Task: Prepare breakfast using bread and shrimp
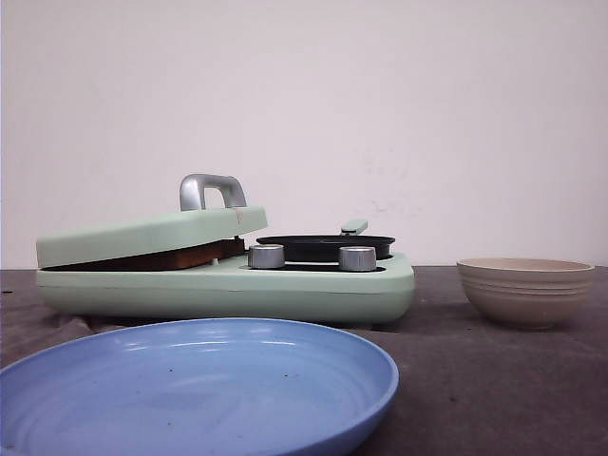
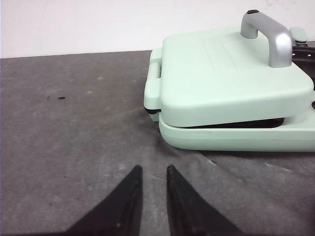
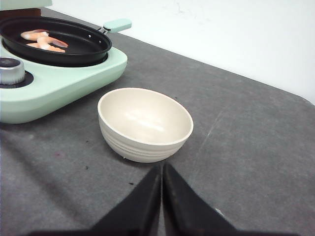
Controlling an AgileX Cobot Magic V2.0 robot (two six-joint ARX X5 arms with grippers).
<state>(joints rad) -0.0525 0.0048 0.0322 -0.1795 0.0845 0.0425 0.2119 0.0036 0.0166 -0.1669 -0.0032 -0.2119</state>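
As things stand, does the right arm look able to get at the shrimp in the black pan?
Probably yes: the shrimp lie uncovered in the open pan. The bowl stands between the shut right gripper and the pan, so it would need to go over it.

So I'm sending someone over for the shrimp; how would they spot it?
Find the mint-green breakfast maker on the grey table. On its right side, behind two metal knobs, sits a small black pan. The shrimp are the curled pinkish-orange pieces inside it, not the empty beige bowl alongside.

Dark grey table [image 1: 494, 380], mint breakfast maker [image 1: 228, 285], beige bowl [image 1: 525, 291], blue plate [image 1: 190, 389]
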